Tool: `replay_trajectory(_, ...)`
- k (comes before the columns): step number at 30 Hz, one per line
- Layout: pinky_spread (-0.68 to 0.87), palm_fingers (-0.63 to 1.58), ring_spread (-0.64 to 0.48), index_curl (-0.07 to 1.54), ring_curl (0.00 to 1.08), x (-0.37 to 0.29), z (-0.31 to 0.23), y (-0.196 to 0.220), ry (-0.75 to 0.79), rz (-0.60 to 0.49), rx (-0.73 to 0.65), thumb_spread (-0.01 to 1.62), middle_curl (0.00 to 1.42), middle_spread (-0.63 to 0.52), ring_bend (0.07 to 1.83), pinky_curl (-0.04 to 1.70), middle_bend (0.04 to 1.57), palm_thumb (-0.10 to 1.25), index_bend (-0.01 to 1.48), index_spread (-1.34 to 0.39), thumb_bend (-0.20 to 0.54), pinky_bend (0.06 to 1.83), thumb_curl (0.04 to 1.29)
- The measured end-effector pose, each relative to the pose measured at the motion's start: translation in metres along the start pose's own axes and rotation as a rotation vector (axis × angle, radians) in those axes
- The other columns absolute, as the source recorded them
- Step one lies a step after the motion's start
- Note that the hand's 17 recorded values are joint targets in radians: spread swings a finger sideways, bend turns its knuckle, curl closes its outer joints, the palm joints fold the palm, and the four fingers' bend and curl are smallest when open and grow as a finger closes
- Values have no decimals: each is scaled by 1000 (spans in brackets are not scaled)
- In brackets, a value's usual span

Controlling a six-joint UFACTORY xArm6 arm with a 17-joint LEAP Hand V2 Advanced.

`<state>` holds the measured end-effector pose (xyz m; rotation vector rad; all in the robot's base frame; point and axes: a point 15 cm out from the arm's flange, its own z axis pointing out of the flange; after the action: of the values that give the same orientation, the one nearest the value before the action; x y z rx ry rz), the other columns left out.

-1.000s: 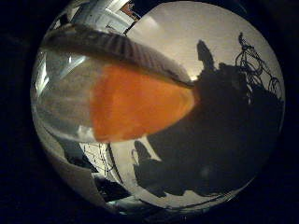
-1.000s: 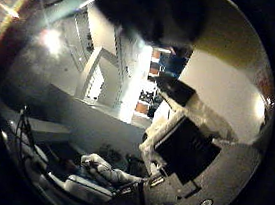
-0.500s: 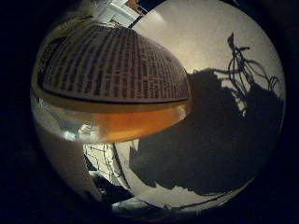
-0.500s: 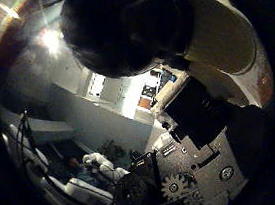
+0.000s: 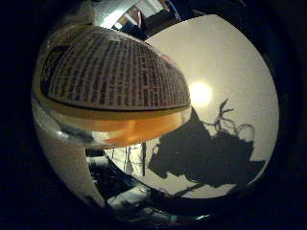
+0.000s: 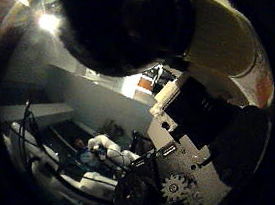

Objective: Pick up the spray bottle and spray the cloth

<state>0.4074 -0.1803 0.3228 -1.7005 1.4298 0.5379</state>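
The spray bottle (image 5: 115,81) fills much of the little finger side view, tight against my palm. It has a printed label over a clear body, with orange liquid (image 5: 139,132) below the label. In the thumb side view its dark spray head (image 6: 122,25) looms large, with a yellowish part of the bottle beside it. My right hand (image 6: 186,154) shows as white and black geared fingers that reach up and curl against the bottle. Part of the cloth shows in the little finger side view.
A white table top (image 5: 225,62) lies beyond the bottle, with a bright light spot on it and the dark shadow (image 5: 206,158) of hand and bottle. Room walls, a ceiling lamp (image 6: 49,21) and equipment lie behind the fingers.
The bottle has turned and come closer to the palm, so its label now faces the camera instead of the orange liquid. The shadow on the table has shrunk and shifted.
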Motion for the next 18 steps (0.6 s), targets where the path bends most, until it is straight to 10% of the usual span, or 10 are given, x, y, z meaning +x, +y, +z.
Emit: replay_trajectory(18, -231, 1223, -169, 692, 563, -126, 189, 17, 532, 54, -778, 1094, 634, -111, 1429, 730, 1321, 1056, 1162, -183, -13, 1197, 481)
